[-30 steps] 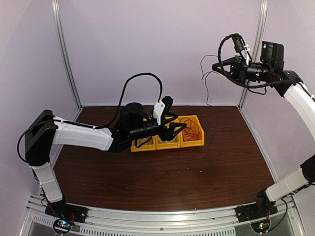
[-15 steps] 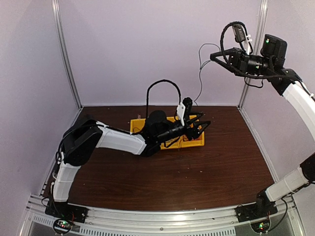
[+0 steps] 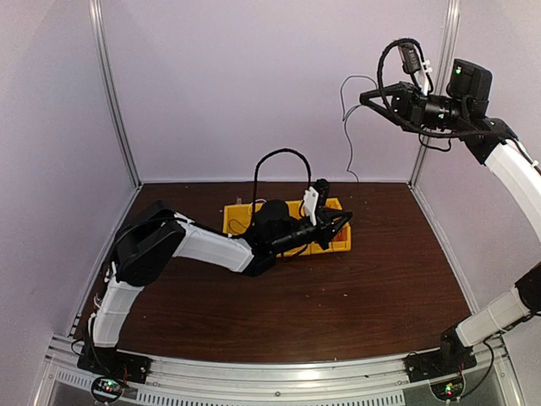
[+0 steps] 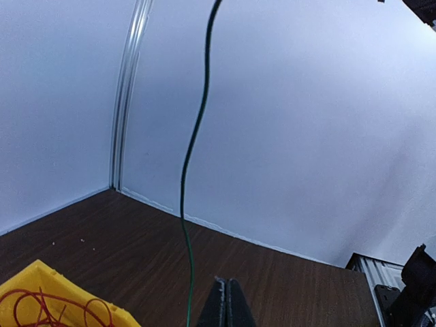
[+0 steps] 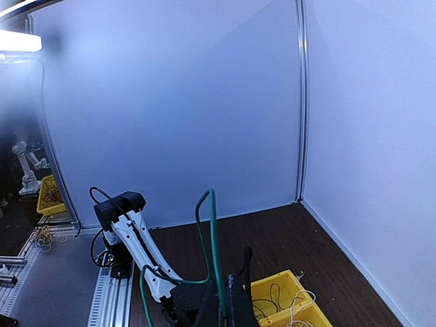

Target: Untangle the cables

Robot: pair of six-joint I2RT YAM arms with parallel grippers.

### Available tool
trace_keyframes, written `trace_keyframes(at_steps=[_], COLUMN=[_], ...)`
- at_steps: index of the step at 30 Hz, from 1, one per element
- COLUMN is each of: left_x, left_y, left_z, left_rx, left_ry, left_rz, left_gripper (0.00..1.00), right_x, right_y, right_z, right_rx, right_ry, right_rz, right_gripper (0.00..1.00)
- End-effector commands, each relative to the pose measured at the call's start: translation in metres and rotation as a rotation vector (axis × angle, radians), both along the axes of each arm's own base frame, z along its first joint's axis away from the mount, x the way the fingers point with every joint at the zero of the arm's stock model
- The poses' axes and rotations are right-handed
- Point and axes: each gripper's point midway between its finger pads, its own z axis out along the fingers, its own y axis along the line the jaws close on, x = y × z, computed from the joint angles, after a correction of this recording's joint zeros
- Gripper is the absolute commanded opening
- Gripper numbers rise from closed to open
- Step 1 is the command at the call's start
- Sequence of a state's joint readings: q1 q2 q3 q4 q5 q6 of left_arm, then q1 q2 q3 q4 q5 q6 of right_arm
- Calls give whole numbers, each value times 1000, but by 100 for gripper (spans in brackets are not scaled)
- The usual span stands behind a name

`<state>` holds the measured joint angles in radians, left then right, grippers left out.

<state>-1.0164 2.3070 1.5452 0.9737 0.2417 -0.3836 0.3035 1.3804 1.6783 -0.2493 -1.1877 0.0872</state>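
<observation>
High at the right, my right gripper (image 3: 365,97) is shut on a thin green cable (image 3: 347,144) that hangs down toward the table's back edge. In the right wrist view the green cable (image 5: 212,231) loops up out of the shut right gripper (image 5: 229,279). My left gripper (image 3: 345,220) reaches low past the right end of the yellow bins (image 3: 237,213). In the left wrist view the left gripper (image 4: 227,281) is shut with nothing between its tips. The green cable (image 4: 184,218) hangs just to its left, apart from it. Red cables (image 4: 51,310) lie in the nearest bin.
The row of yellow bins (image 5: 303,317) holds black cables (image 5: 272,294) and white cables (image 5: 300,300). The left arm (image 3: 203,241) stretches low across the table's middle. Purple walls and metal corner posts (image 3: 114,101) close in the back and sides.
The left arm swung right from above the bins to past their right end, and its jaws went from open to shut. The right gripper lifted the green cable a little higher.
</observation>
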Motion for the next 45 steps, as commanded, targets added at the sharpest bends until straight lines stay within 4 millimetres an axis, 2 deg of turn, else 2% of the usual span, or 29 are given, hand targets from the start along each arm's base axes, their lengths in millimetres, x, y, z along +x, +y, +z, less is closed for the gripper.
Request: trace_keyframes(at_steps=[1,6,7,8,10,11,12,15,19,22,24,26,30,33,38,41,43,45], left_x=[-13,-13,-10,-6,2,6,9,15,30,30,27,25,16,11,18,30,38,48], left_y=[20,28,27,26,30,31,29,20,17,15,13,14,25,43,86,115,134,153], left_z=[25,21,20,19,19,20,21,23,22,22,21,22,26,45,87,106,113,117], left_rx=[-57,-26,-14,-3,-8,-10,-10,0,11,7,8,5,7,2,7,19,23,29], left_ry=[-23,-24,-23,-20,-10,-13,-14,-24,16,13,16,18,19,4,-22,-20,-16,-10], left_rz=[16,44,53,73,125,145,161,163,218,202,185,174,165,191,294,368,412,453], left_gripper=[0,0,7,29,54,60,61,59,46,32,14,2,0,0,0,0,0,0], right_x=[3,8,7,6,5,5,4,3,1,0,0,1,10,25,45,48,49,52], right_y=[2,3,3,3,2,3,2,3,3,3,4,4,2,0,3,21,35,48], right_z=[-6,-15,-15,-15,-13,-13,-12,-12,-12,-12,-14,-15,-24,-45,-106,-146,-164,-173], right_rx=[-17,-28,-27,-26,-24,-24,-23,-22,-22,-24,-26,-29,-58,-104,-172,-219,-245,-257], right_ry=[-14,1,1,3,1,3,3,3,2,0,1,1,-21,-25,40,99,121,130], right_rz=[-11,-18,-17,-15,-17,-15,-16,-16,-12,-11,-12,-13,-59,-129,-159,-124,-99,-80], right_gripper=[0,0,0,0,0,0,0,0,0,0,0,0,0,0,0,0,0,0])
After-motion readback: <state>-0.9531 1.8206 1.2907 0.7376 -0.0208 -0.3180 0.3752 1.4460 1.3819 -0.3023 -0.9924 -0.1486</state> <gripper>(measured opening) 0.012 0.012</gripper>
